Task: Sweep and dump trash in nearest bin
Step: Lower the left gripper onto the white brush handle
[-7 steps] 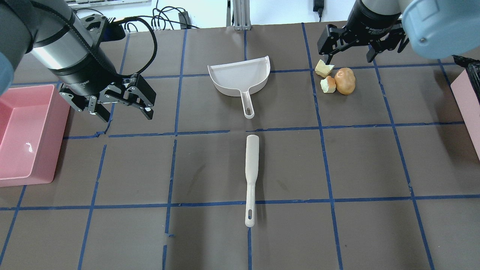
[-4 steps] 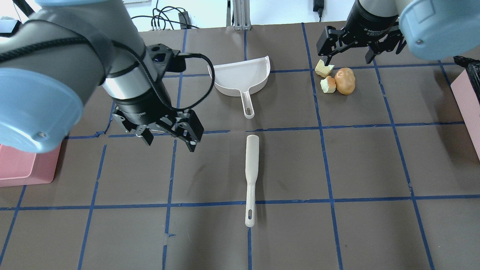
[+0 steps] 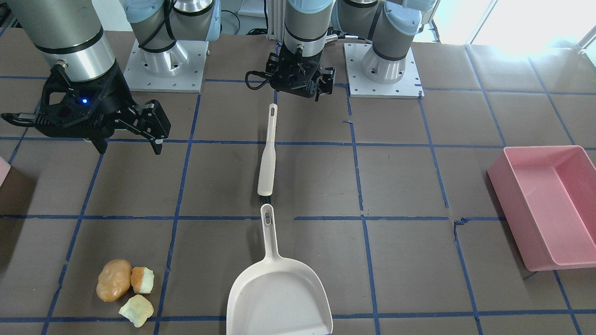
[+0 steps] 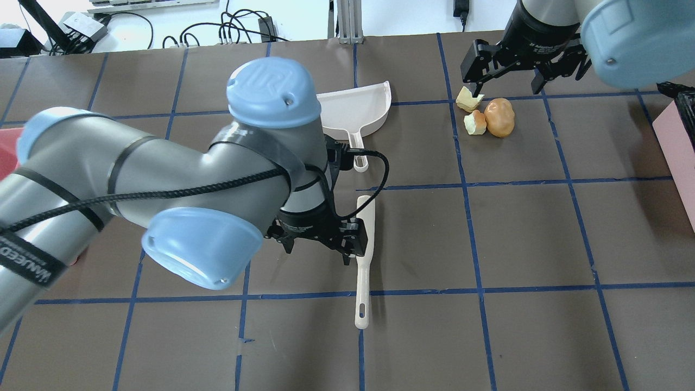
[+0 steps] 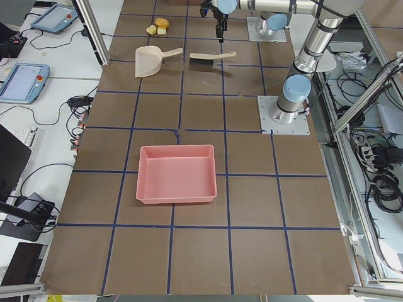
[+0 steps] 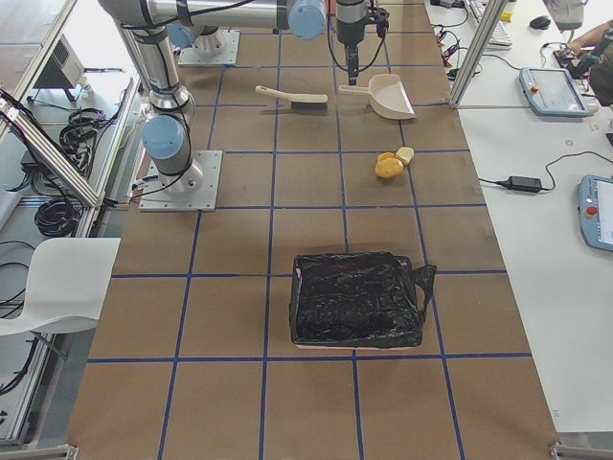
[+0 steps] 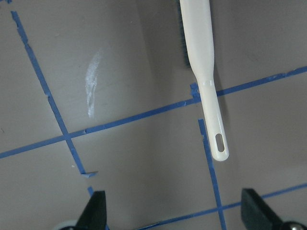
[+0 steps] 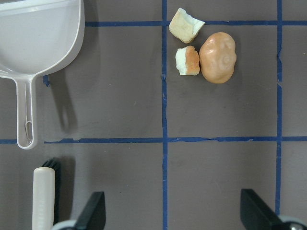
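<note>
Left gripper [image 7: 176, 213], wide open and empty, is hovering above the long cream plastic brush [image 4: 362, 293]; right gripper [image 4: 507, 89], equally spread, empty, is hanging by three tan-and-yellow trash lumps [image 4: 487, 116] near the pale pink plastic bin [image 4: 676, 142]

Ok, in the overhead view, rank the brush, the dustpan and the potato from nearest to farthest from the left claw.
1. Brush, just beside the left claw.
2. Dustpan, farther out at the table's middle.
3. Potato, off on the right side.
</note>
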`<act>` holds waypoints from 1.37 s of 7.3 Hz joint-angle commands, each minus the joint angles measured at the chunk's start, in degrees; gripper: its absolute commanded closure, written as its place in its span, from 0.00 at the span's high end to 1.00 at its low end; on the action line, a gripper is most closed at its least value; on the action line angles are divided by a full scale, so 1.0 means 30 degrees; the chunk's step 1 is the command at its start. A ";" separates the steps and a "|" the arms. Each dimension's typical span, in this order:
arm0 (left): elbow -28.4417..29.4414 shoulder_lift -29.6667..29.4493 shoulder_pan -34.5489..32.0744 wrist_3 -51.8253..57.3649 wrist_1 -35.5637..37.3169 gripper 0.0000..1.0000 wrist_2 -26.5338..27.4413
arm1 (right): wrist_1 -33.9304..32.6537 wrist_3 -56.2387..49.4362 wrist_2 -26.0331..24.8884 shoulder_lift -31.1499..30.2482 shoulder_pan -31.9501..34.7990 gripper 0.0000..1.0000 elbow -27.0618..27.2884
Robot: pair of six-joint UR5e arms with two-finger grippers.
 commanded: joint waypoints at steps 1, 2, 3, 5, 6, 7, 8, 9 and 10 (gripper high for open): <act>-0.0847 -0.2280 -0.1543 -0.1094 0.2077 1.00 0.0006 | 0.0037 -0.0001 -0.0041 0.0005 -0.0088 1.00 0.0057; -0.0936 -0.3804 -0.1926 -0.1152 0.2749 1.00 -0.0022 | 0.0009 -0.0001 -0.0158 0.0091 -0.0059 1.00 0.0087; -0.1024 -0.4254 -0.2742 -0.1356 0.4351 1.00 -0.0022 | 0.0009 -0.0088 -0.0188 0.0121 -0.0146 1.00 0.0116; -0.1636 -0.4231 -0.3160 -0.1097 0.4834 1.00 0.0124 | -0.0137 -0.0059 -0.0188 0.0121 -0.0059 1.00 -0.0030; -0.2133 -0.4374 -0.3160 -0.1123 0.5184 1.00 0.0124 | -0.0080 -0.0059 -0.0217 0.0121 -0.0059 1.00 -0.0059; -0.2660 -0.4405 -0.3131 -0.1094 0.5883 1.00 0.0153 | -0.0253 -0.0059 -0.0188 0.0150 -0.0088 1.00 -0.0088; -0.3100 -0.4405 -0.3131 -0.1094 0.6673 1.00 0.0183 | -0.0255 -0.0059 -0.0217 0.0151 -0.0088 1.00 -0.0088; -0.3395 -0.4405 -0.3131 -0.1094 0.7435 1.00 0.0154 | -0.0284 -0.0059 -0.0217 0.0180 -0.0117 1.00 -0.0088; -0.3398 -0.4405 -0.3131 -0.1065 0.7472 1.00 0.0154 | -0.0284 -0.0059 -0.0188 0.0238 -0.0089 1.00 0.0086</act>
